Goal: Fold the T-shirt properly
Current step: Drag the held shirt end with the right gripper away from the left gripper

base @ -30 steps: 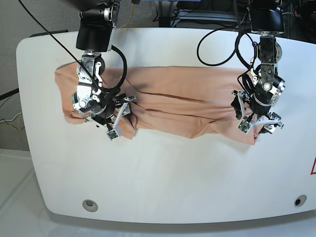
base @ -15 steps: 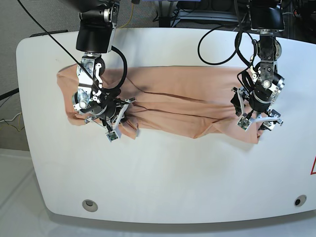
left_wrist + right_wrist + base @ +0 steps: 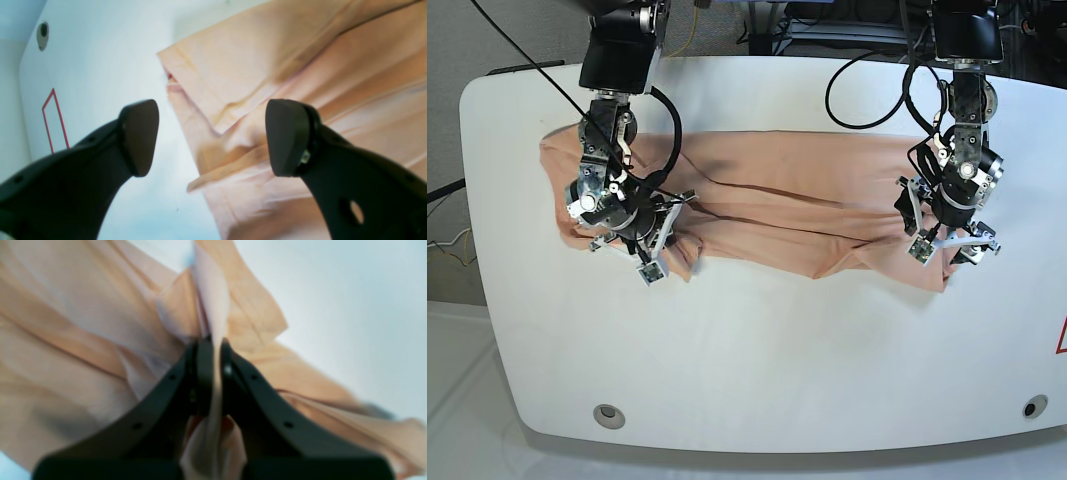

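The peach T-shirt (image 3: 777, 205) lies as a long, creased band across the back half of the white table (image 3: 757, 350). My right gripper (image 3: 653, 262), on the base view's left, is shut on a raised fold at the shirt's front left edge. The right wrist view shows that cloth (image 3: 83, 340) pinched between the closed jaws of the gripper (image 3: 213, 343). My left gripper (image 3: 947, 252) stands open over the shirt's right end. In the left wrist view its fingers (image 3: 140, 136) straddle the layered hem of the shirt (image 3: 253, 66), with nothing gripped.
A red tape mark (image 3: 1061, 338) sits at the table's right edge and also shows in the left wrist view (image 3: 53, 123). Two round holes (image 3: 608, 413) (image 3: 1031, 407) lie near the front corners. Black cables hang behind both arms.
My right gripper has shut on the fold at the shirt's front left edge and drawn it slightly left. The left gripper stays open in about the same place.
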`<move>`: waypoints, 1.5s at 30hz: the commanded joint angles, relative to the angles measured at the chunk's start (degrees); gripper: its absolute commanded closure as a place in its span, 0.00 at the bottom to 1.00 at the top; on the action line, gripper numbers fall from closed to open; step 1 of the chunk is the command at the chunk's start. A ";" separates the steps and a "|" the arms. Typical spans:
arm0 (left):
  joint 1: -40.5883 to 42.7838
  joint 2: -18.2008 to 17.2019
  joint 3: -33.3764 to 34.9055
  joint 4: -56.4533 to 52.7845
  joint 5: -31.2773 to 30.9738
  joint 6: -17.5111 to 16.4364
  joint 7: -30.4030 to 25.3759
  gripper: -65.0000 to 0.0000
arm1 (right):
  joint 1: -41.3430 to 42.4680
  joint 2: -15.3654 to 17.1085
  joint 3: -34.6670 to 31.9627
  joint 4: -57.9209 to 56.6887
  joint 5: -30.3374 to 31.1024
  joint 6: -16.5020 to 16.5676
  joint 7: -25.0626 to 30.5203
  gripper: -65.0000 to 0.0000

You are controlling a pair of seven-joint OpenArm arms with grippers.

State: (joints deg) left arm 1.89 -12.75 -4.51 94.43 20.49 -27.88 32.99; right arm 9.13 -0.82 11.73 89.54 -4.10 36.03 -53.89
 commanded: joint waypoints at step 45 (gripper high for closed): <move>-0.97 -0.30 0.07 0.73 -0.23 0.58 -0.86 0.30 | -21.04 -0.72 0.19 23.39 8.54 -0.03 -1.28 1.00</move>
State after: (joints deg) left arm 1.89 -12.62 -4.34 94.24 20.49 -27.88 32.99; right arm -12.45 -1.74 11.68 112.01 4.29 36.03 -56.18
